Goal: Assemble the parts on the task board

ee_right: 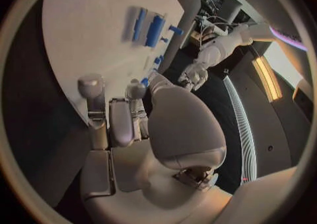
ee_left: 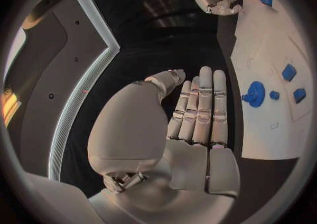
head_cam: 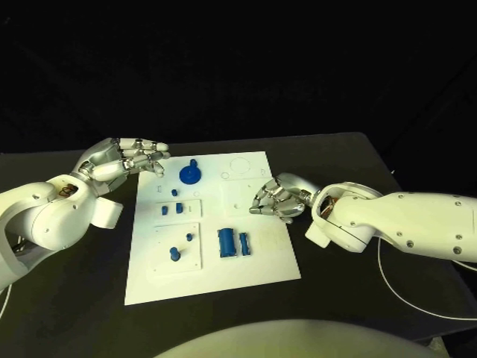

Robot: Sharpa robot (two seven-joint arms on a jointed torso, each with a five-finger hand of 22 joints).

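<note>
Left hand (head_cam: 126, 159) sits at the far left corner of the task board (head_cam: 270, 257), fingertips curled in over the board's left edge, holding nothing; in the left wrist view the same hand (ee_left: 195, 123) has its fingers straight and pressed side by side, thumb alongside, palm empty, hovering over the black table (head_cam: 357, 160) just off the board (ee_left: 264, 134). Right hand (head_cam: 276, 200) is at the board's right edge, about mid-length, fingers bunched inward over the white surface; nothing visibly held, and the right wrist view shows that hand (ee_right: 122, 123) with fingers bent over the board (ee_right: 86, 28), empty. Parts on the board: round blue disc part (head_cam: 190, 174) near the far edge, left of centre, seen too at (ee_left: 255, 94); two small blue pieces (head_cam: 170, 209) in a recessed panel near the left edge; small blue peg (head_cam: 175, 254) in the lower recessed panel toward the near left corner; tall blue block (head_cam: 226, 242) and a thinner blue piece (head_cam: 246, 243) side by side near the board's middle, toward the near edge, also at (ee_right: 156, 29). Both hands are apart from every blue part.
</note>
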